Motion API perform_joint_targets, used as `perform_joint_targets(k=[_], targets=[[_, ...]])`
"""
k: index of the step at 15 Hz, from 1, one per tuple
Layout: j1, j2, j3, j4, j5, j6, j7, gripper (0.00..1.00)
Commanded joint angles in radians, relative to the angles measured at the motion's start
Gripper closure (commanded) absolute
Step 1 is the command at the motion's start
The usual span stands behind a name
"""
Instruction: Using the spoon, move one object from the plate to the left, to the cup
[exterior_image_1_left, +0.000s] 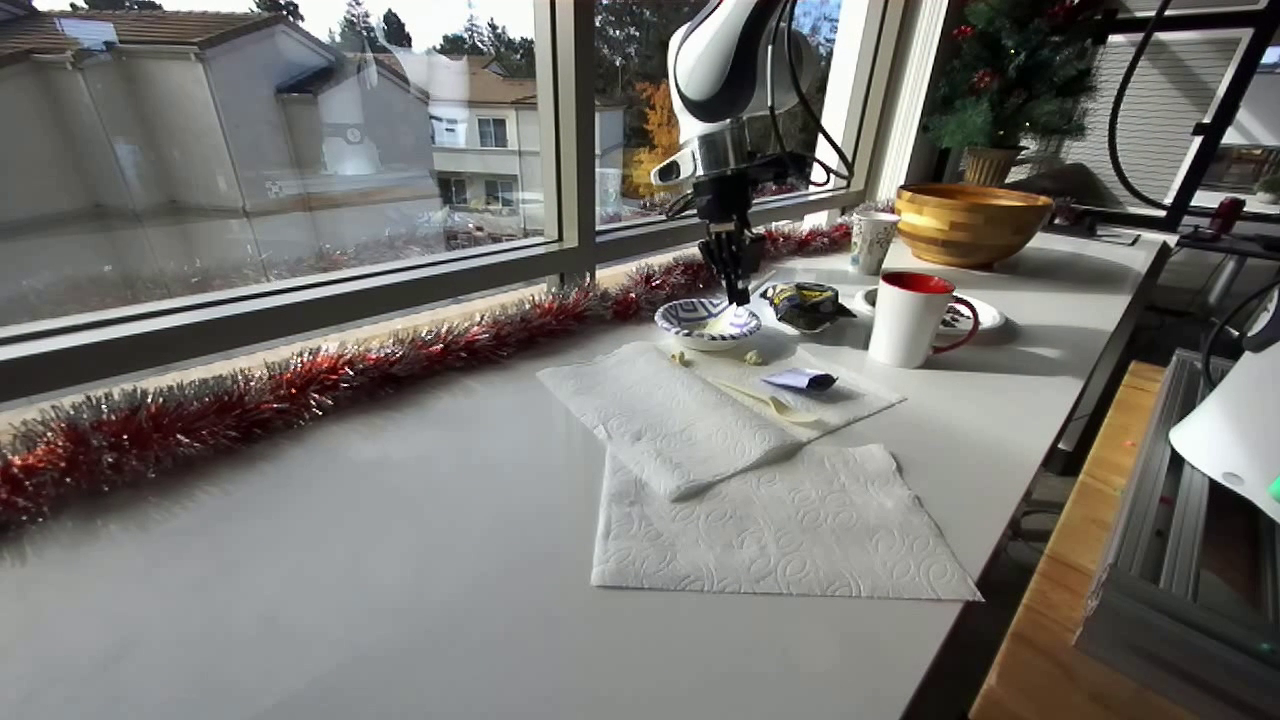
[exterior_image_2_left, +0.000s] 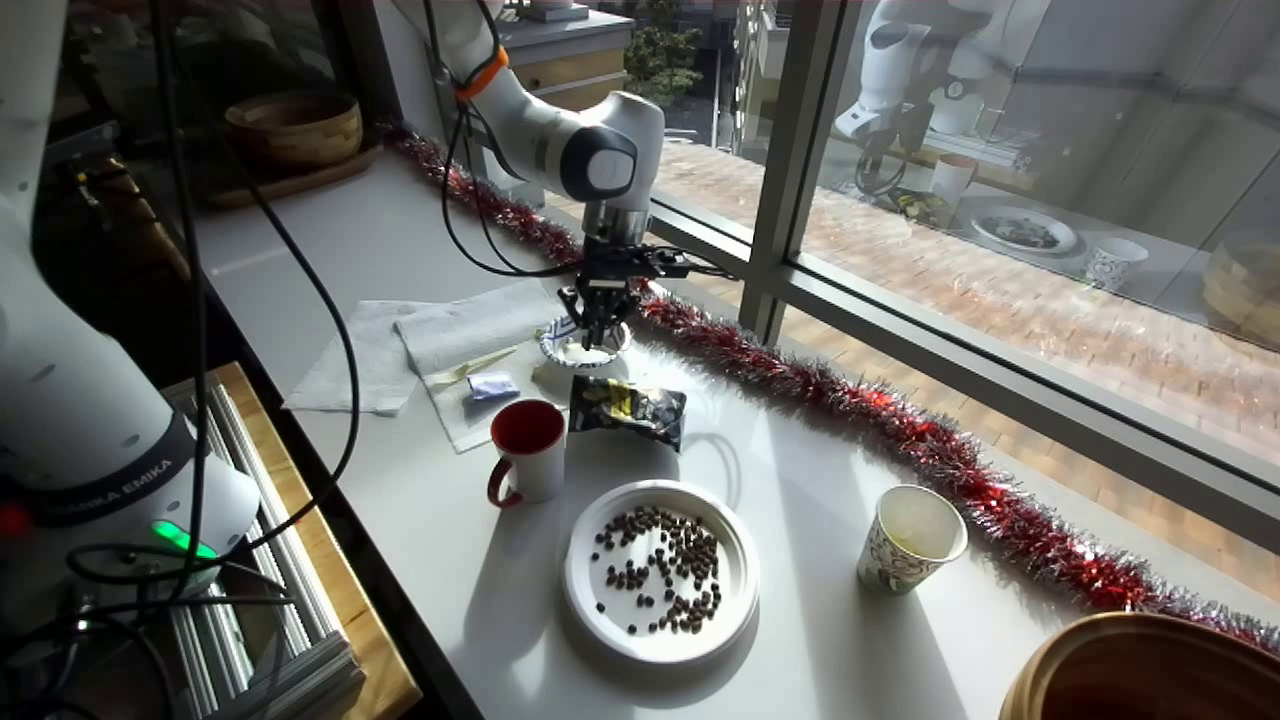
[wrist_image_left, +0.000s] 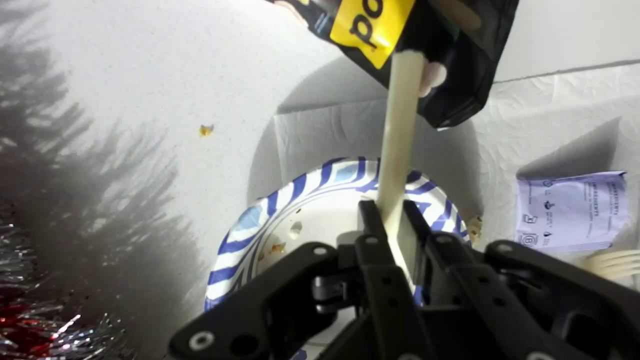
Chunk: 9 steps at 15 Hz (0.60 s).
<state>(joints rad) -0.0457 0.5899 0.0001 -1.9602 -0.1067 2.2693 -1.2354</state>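
Apparently under way: scooping one piece from the small round shallow dish (wrist_image_left: 272, 204), pale with a blue-striped rim; the carry, I judge, lies ahead.
Black two-fingered gripper (wrist_image_left: 391, 215): low over that dish, pointing down, in both exterior views.
Fingers (wrist_image_left: 372, 222): drawn close together, no farther apart than the handle between them, clenched on the slim cream-coloured spoon (wrist_image_left: 400, 115).
Spoon's handle: runs from the pinch across the dish's rim and toward the glossy black-and-yellow packet (wrist_image_left: 435, 37) in the wrist view.
Spoon's lower end: lost behind the fingers, so I cannot tell whether it touches the dish or bears anything.
Pieces in the dish: a small pale bit (wrist_image_left: 295, 230) and a yellow-brown crumb (wrist_image_left: 278, 247), both off to one side.
White cylindrical mug (exterior_image_1_left: 905, 325) with red inside and red handle: upright, near the packet, apart from the dish.
Next move: probably to work the spoon under one piece, lift it level, clear the packet and tip it into the mug.
Likely trouble: the thin handle might twist, and so light a piece could roll off.
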Motion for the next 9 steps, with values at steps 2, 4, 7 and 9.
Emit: perform_joint_targets(k=[2, 4, 7, 9], targets=[[0.019, 0.008, 0.002, 0.003, -0.083, 0.006, 0.099, 0.97], [0.027, 0.012, 0.004, 0.007, -0.105, 0.001, 0.123, 0.97], [0.041, 0.019, 0.005, 0.017, -0.134, -0.006, 0.159, 0.97], [0.052, 0.020, 0.002, 0.018, -0.157, 0.002, 0.189, 0.97]])
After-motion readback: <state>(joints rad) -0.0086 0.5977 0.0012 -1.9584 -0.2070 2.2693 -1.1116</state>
